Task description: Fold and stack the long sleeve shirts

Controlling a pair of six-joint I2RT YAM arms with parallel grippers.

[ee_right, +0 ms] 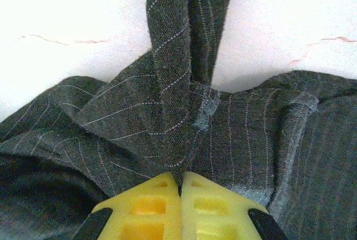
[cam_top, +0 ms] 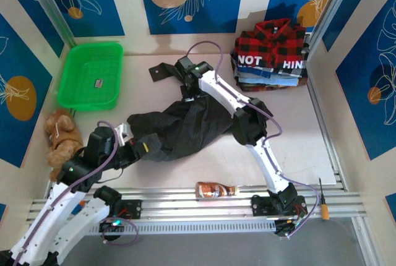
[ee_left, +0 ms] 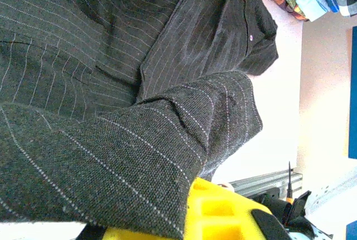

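Pinching soft, limp charcoal shirt point(cam_top: 185, 124) | right gripper point(ee_right: 180, 185) clamped on 12 o'clock fold | left gripper point(cam_top: 146, 146) closed at 8 o'clock hem

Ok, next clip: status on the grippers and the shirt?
Left gripper shut on charcoal shirt, near-left edge. Right gripper pinching a fold at its far side. Shirt crumpled, unfolded; plaid shirt tops the stack. Bottle by near rail, apart.

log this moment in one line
left gripper: shut on dark shirt | right gripper: shut on dark shirt | plaid shirt: atop stack, far right
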